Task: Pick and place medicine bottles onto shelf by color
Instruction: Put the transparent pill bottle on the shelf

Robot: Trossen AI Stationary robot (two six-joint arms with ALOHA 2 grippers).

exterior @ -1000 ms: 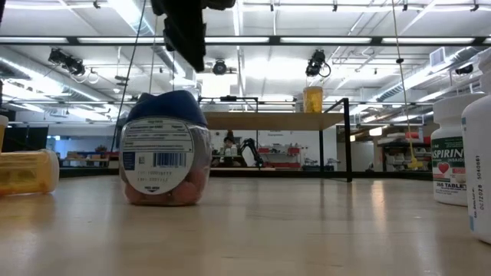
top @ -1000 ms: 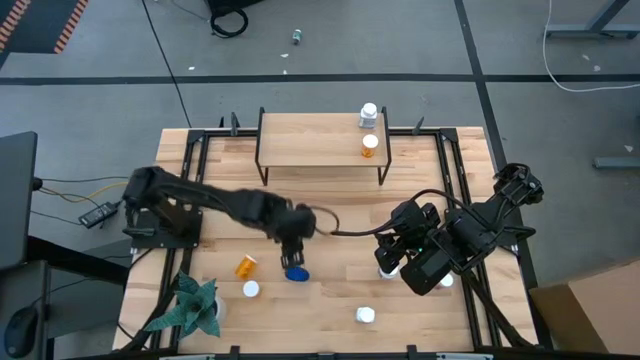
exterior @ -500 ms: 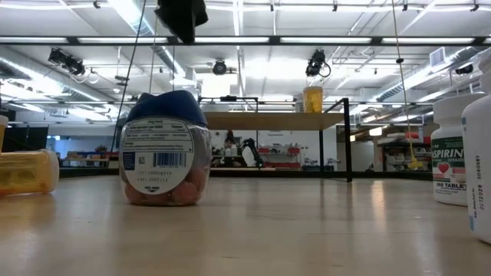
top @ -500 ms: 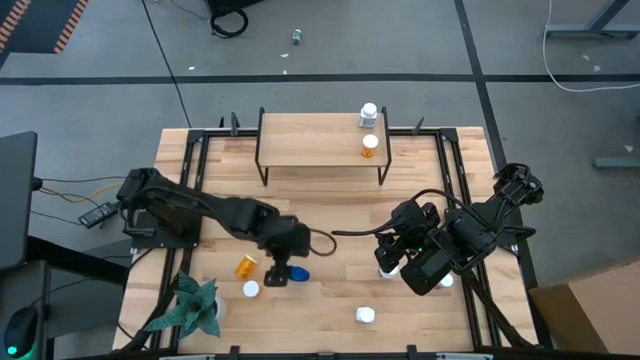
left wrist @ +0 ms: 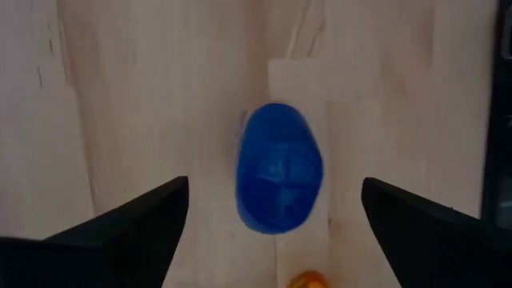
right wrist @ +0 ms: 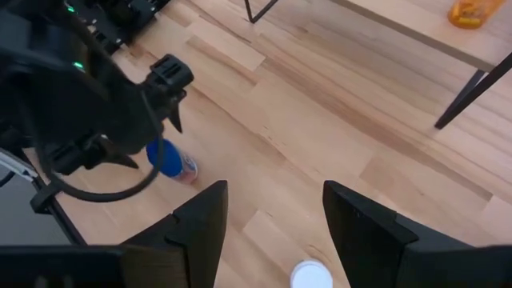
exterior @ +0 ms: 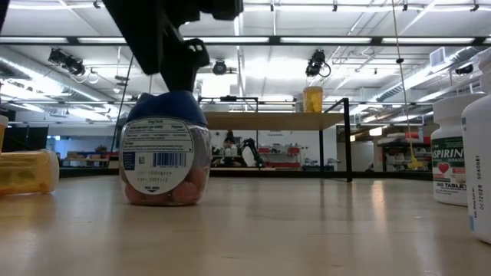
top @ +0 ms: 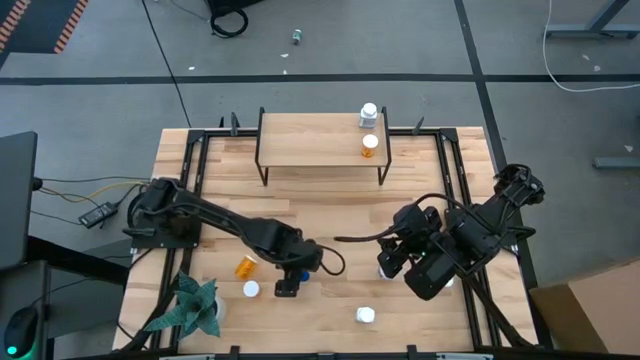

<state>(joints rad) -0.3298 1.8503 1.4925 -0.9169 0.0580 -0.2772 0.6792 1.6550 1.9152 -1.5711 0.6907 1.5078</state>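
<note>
Here the left gripper [left wrist: 272, 216] is held directly above a blue-lidded bottle [left wrist: 279, 168], its fingers spread wide to either side of the lid and touching nothing. The bottle stands upright toward the near edge of the table [top: 330, 215], left of centre, just beside an orange bottle [top: 245, 266] lying on its side. In the low view a clear, squat body is seen under the rounded blue lid, pale pink tablets are visible at the bottom, and a white label with a barcode is wrapped around it; the small print cannot be read. The bottle is judged light, rigid and smooth, likely to slip if pinched on the domed lid, so a hold across the straighter sides below the lid seems the safer choice. At the right of the low view, "ASPIRIN" is read on a white bottle [exterior: 455, 149]. On the shelf [top: 310, 140] at the far edge, a white bottle [top: 369, 114] and an orange one [top: 370, 146] are already set near its right end. The right gripper [right wrist: 272, 232] is parked open over the right side of the table.
</note>
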